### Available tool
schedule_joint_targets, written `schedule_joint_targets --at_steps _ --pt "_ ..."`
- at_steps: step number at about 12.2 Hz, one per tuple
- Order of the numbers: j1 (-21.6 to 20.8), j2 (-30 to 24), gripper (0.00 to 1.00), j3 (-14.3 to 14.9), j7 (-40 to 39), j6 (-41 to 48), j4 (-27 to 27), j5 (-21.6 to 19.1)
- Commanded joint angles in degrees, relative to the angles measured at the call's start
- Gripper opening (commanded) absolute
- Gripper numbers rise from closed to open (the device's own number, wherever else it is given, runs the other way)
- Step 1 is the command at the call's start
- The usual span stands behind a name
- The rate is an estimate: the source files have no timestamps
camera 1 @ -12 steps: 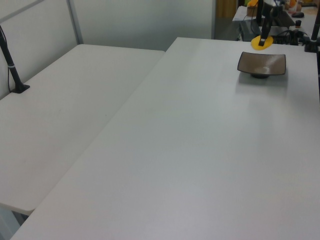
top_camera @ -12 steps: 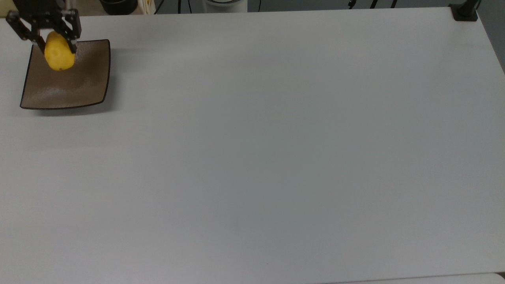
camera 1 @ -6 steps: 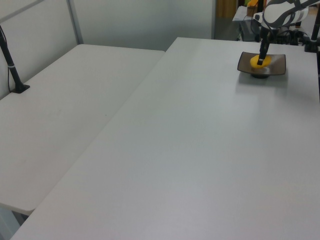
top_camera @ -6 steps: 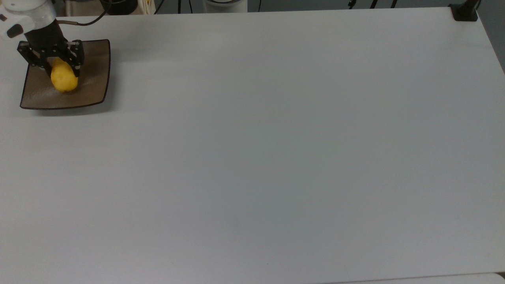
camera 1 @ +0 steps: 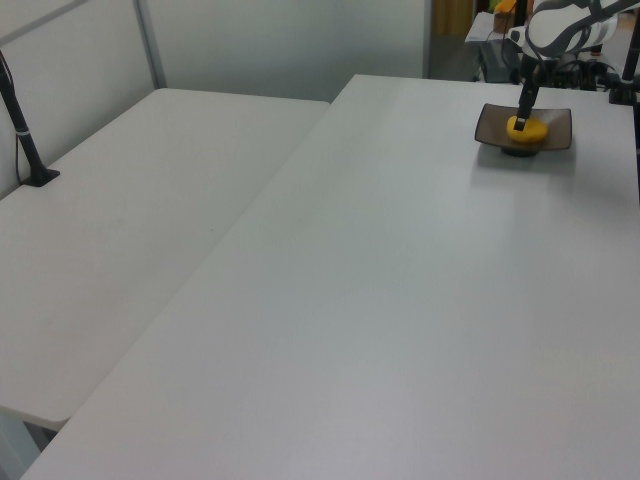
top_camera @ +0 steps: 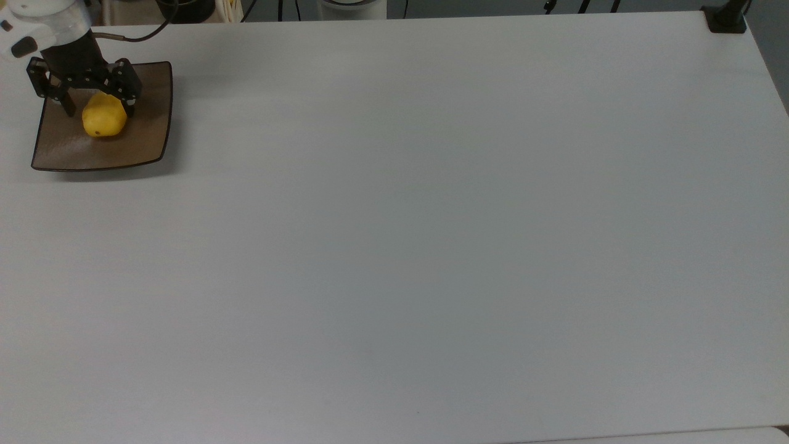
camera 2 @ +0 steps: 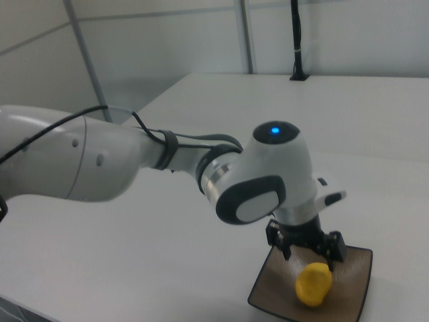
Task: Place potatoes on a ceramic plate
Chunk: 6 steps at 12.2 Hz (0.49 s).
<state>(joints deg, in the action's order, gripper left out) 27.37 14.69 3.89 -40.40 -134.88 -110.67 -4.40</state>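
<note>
The yellow oval potato (top_camera: 103,118) lies on the square brown plate (top_camera: 145,132) near the top view's upper left corner. My gripper (top_camera: 98,108) hangs just over it, open, one finger on each side of the potato and neither pressing it. The left view has the potato (camera 1: 526,127) on the plate (camera 1: 556,126) at the far right of the table, under the gripper (camera 1: 523,110). Seen from the right view, the potato (camera 2: 313,284) rests on the plate (camera 2: 353,270) slightly below the spread gripper (camera 2: 310,251).
A black post base (top_camera: 727,18) is clamped at the top view's upper right corner. A second white table (camera 1: 150,200) adjoins in the left view, with a black post (camera 1: 25,140) on it. Cables and dark objects sit beyond the far edge.
The gripper came down with the potato onto the plate, then its fingers spread and let the potato go. The potato now rests on the plate.
</note>
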Motion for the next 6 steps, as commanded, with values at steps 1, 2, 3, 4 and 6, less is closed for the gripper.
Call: schedule_joint_targets --at_steps 1,2,3,4,6 --pt "-4.8 -8.2 1.0 0.2 10.3 6.4 1.2 -0.5" --pt "-7.7 -11.6 1.0 0.7 15.0 9.6 1.9 -0.1" --pt "-9.8 -14.7 1.0 0.9 19.3 12.5 3.0 0.0" --pt "-10.9 -17.3 1.0 0.8 22.0 17.1 4.7 0.1" --pt "-15.9 -20.9 1.0 0.9 26.8 28.2 10.0 -0.1"
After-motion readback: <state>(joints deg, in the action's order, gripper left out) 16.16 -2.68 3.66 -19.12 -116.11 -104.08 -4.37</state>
